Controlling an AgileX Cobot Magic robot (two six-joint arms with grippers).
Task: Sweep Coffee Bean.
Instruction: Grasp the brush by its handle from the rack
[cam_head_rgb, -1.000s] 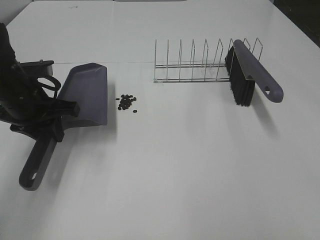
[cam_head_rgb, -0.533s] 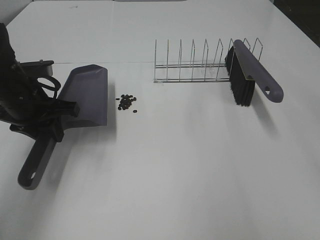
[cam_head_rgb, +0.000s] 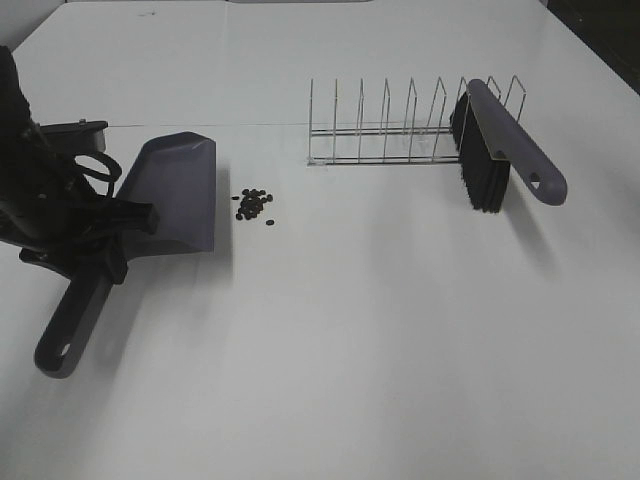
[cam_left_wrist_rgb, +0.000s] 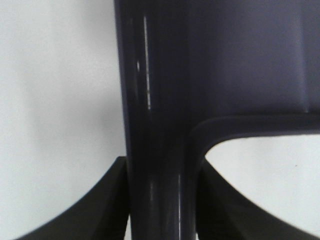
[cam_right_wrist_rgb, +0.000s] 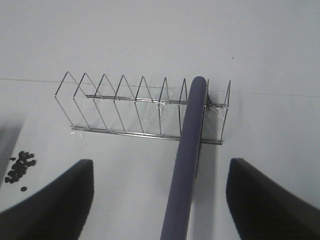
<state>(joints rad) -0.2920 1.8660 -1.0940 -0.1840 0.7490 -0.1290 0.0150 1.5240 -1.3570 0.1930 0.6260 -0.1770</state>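
On the far left of the high view, my left gripper (cam_head_rgb: 112, 238) is pinched tight on the dustpan (cam_head_rgb: 178, 190), right where the handle meets the pan. The left wrist view confirms it: both dark fingers (cam_left_wrist_rgb: 102, 210) press against the sides of the handle, with no gap showing. The left arm comes in from the left edge of the high view as a dark mass of links and cable, its wrist over the rear of the pan.

The dustpan's long axis runs on a diagonal. The handle end, with its hang hole, is nearest the camera at the lower left, and the pan is farther away and to the right. Its straight front lip faces right, toward the coffee bean (cam_head_rgb: 253, 204) cluster. The beans lie on the white table (cam_head_rgb: 330, 350) in a loose dark patch just beside the lip, not touching it, with a stray bean or two on the side away from the pan.

Further right stands a wire rack (cam_head_rgb: 385, 132), its long side running left to right. At its right end the brush (cam_head_rgb: 515, 140) leans in the wires, black bristles down. Its handle slants toward the camera and to the right.

My right gripper (cam_right_wrist_rgb: 161, 162) does not show in the high view, so I cannot tell that arm's pose. Its own camera shows the fingers (cam_right_wrist_rgb: 55, 200) spread wide, holding nothing. The brush handle runs up between them without touching either one.
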